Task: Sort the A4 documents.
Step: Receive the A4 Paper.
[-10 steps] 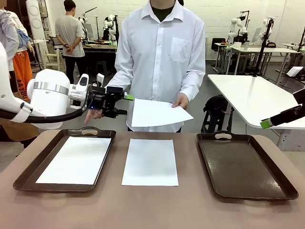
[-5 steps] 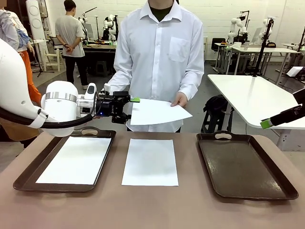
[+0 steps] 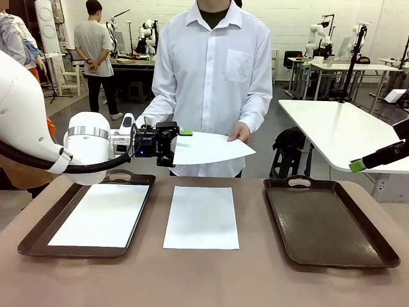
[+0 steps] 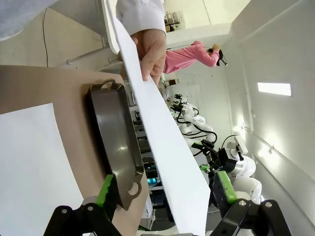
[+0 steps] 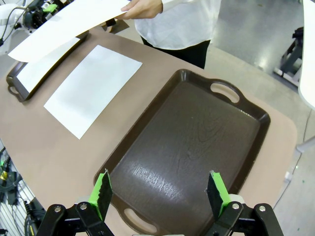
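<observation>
**Figure.** The left gripper (image 3: 177, 146) is raised above the table (image 3: 211, 275) and turned sideways. Its jaws stand apart, one finger above and one below the nearest edge of the held sheet (image 3: 214, 148). In the left wrist view this sheet runs edge-on between the two green pads (image 4: 106, 191). As far as the view shows, a gap remains on either side, narrower at one pad, so the gripper straddles the paper without clamping it. At the end farthest from the fingertips, the person's hand (image 3: 241, 133) pinches the sheet and holds it roughly level in the air.

Below the left gripper and a little behind its fingertips lies the left tray (image 3: 35, 238), with the tray sheet (image 3: 99, 214) flat inside it. Below and ahead of the fingertips, the middle sheet (image 3: 202, 217) lies flat on the table, between the two trays and touching neither.

The right gripper (image 5: 160, 192) hovers released, its fingers spread wide. Directly beneath it sits the right tray (image 5: 197, 137), dark brown, with a handle slot at each end. Seen from this gripper, the middle sheet lies beyond the tray's long side. The held sheet is farther off, well apart from its fingertips.
</observation>
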### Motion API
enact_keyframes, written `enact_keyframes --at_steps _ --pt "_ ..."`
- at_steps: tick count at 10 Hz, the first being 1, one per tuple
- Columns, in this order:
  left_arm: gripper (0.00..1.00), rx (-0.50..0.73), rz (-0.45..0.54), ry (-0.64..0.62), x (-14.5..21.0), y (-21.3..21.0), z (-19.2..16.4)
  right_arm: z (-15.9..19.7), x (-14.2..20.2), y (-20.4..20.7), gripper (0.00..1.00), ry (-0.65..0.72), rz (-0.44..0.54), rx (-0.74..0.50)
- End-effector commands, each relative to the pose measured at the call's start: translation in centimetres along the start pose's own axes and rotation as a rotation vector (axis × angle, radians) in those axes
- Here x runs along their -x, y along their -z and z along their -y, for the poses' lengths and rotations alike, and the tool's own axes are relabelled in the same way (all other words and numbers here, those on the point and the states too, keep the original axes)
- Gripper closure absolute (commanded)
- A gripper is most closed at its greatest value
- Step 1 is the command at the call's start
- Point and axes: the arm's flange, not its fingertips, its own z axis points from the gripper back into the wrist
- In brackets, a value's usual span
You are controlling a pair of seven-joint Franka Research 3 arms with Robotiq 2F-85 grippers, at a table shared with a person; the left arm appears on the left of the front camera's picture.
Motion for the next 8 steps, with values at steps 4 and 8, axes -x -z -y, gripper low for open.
enact_keyframes --at_steps 4,8 --pt "0.37 0.04 -0.019 -0.005 -0.79 -0.14 0.27 0.23 0.07 0.25 0.0 -0.002 0.01 -0.017" --pt "0.75 0.052 -0.01 -0.005 -0.81 -0.04 0.25 0.23 0.07 0.25 0.0 -0.002 0.01 -0.017"
